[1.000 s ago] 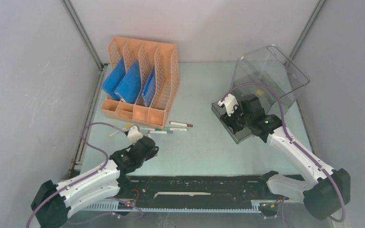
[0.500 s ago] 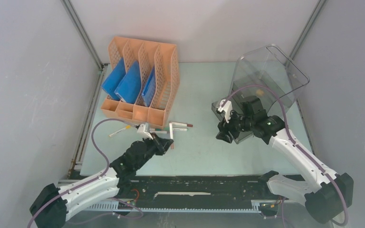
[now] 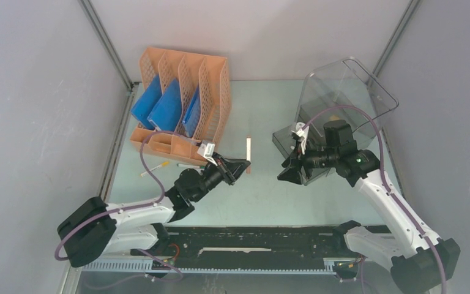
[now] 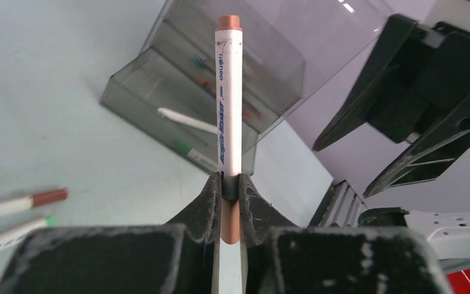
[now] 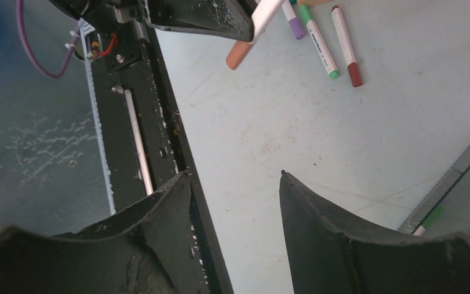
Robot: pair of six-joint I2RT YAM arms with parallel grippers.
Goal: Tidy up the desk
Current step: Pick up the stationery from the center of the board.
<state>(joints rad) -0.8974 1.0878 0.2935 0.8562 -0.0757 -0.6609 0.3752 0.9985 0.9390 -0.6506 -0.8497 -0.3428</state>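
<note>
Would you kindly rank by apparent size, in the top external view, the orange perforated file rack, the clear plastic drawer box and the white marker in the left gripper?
Largest, nearly tied: clear plastic drawer box and orange perforated file rack; the box looks perhaps slightly larger.
Smallest by far: white marker.

The left gripper pinches a white marker near its lower end, so the pen stands straight up the middle of the frame. Behind it a clear drawer box holding a few pens sits on the pale green desk. The right gripper, jaws spread, is at the right, and a brown-capped marker lies at lower left.
</note>
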